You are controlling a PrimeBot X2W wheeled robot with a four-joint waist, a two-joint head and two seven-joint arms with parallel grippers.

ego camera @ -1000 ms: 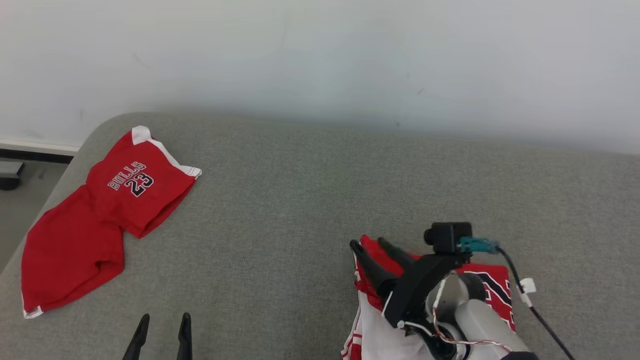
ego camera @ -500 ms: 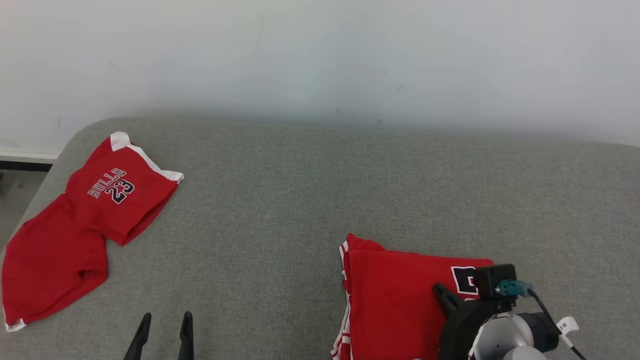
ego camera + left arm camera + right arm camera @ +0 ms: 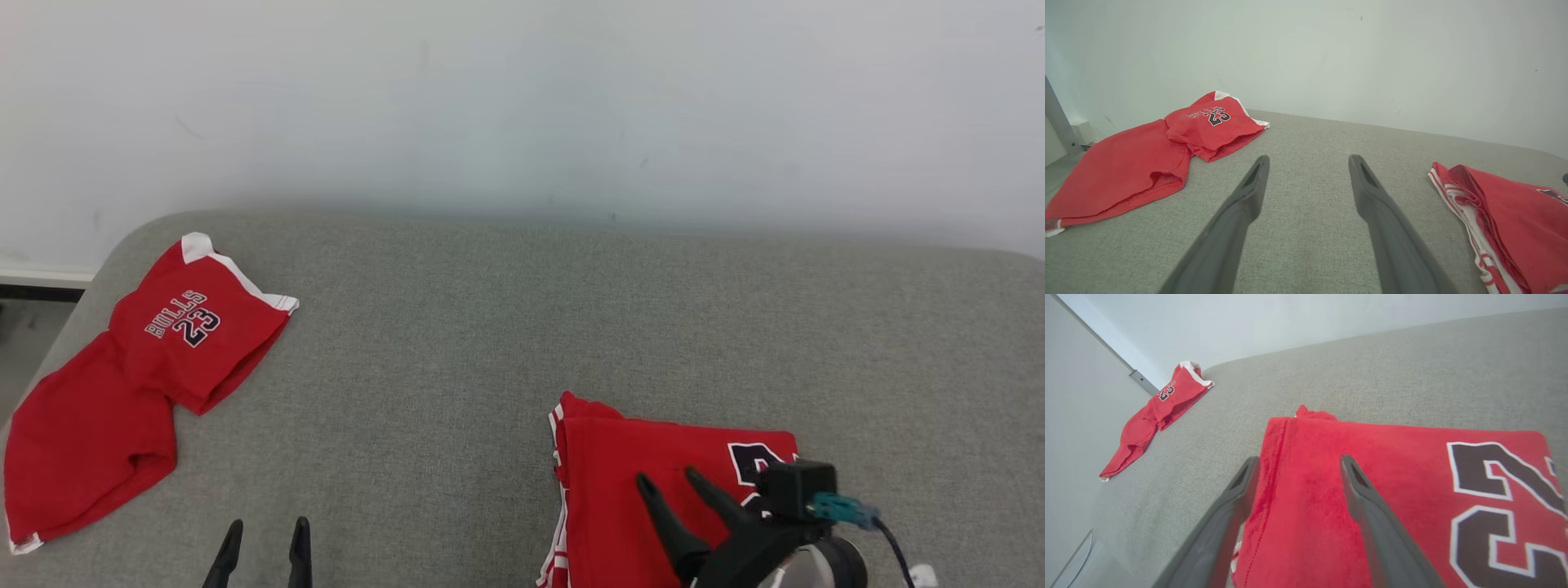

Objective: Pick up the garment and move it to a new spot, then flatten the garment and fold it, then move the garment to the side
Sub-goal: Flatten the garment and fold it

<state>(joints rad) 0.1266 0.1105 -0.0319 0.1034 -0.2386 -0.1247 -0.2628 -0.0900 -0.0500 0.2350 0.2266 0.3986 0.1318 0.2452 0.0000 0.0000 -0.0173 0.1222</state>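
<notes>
Stretching between folded jersey (image 3: 645,457) and shorts (image 3: 122,384), grey cushion (image 3: 424,392)

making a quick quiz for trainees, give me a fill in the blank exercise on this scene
The red shorts on the left read BULLS and the number ____.
The right gripper, over the folded jersey, has its fingers ____.
The left gripper hovers over the bare ____ cushion.
Missing words: 23; open; grey.
</notes>
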